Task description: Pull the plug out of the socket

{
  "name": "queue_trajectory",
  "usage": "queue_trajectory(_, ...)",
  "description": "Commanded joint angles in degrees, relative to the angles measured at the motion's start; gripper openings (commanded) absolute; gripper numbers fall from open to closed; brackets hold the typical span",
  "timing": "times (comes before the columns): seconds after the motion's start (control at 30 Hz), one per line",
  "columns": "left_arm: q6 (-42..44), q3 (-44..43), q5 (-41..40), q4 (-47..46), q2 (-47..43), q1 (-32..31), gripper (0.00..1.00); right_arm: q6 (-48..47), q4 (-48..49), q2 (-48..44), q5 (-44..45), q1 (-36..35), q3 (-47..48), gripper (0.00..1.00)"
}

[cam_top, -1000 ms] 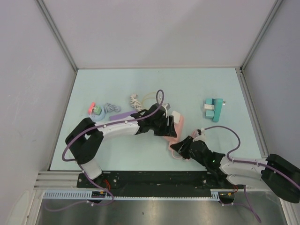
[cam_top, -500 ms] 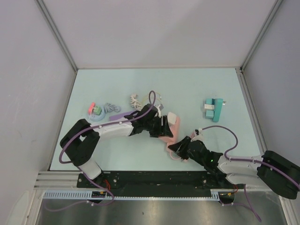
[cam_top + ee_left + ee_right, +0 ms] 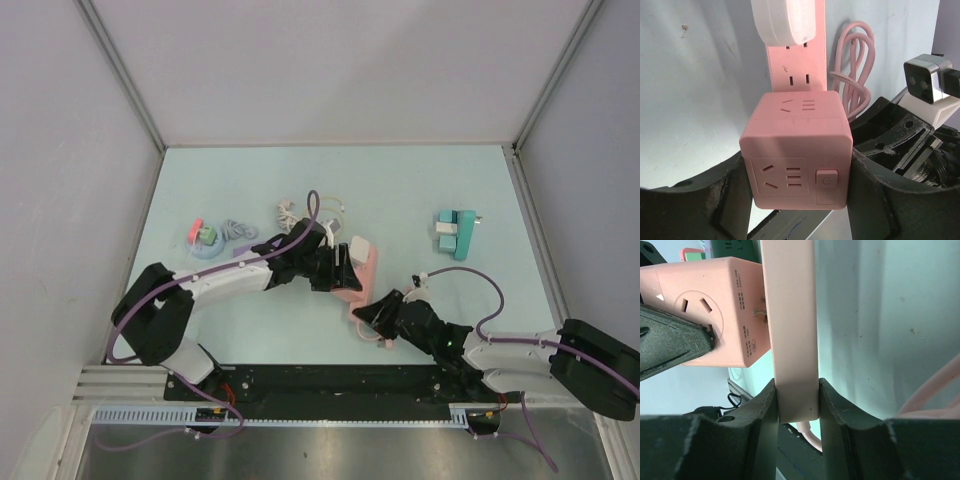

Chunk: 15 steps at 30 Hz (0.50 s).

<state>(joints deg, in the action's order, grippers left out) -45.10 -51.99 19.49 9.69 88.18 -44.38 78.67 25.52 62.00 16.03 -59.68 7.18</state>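
A pink cube plug [image 3: 797,150] sits against a pink socket strip [image 3: 797,75]. My left gripper [image 3: 797,200] is shut on the cube's two sides. In the right wrist view the cube [image 3: 710,310] stands slightly off the strip [image 3: 790,315], with metal prongs [image 3: 759,312] showing in the gap. My right gripper [image 3: 796,405] is shut on the strip's near end. From above, the left gripper [image 3: 335,272] and right gripper [image 3: 372,315] meet over the strip [image 3: 365,268] at mid-table. A white plug [image 3: 785,20] sits in the strip's far end.
The strip's pink cable [image 3: 855,65] loops beside it. A teal block [image 3: 455,233] lies at the back right. A small toy on a blue ring [image 3: 205,238], a purple piece [image 3: 250,245] and a coiled white cable [image 3: 290,213] lie at the back left.
Both arms have shifted left with the strip and cube held between them. The left arm has drawn back toward the left.
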Motion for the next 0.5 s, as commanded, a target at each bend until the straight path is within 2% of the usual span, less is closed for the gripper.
queue_trajectory(0.0, 5.11, -0.92, -5.15, 6.02, -5.39, 1.85, 0.0, 2.27, -16.99, 3.04, 11.3, 1.32, -4.11, 0.0)
queue_trajectory(0.23, 9.33, -10.66, -12.28, 14.65, -2.32, -2.02, 0.0, 0.96, -16.38, 9.54, 11.92, -0.26, -0.85, 0.0)
queue_trajectory(0.47, 9.68, -11.3, -8.68, 14.12, -2.05, -1.24, 0.0, 1.31, -12.52, 13.85, 11.3, -0.97, -0.59, 0.0)
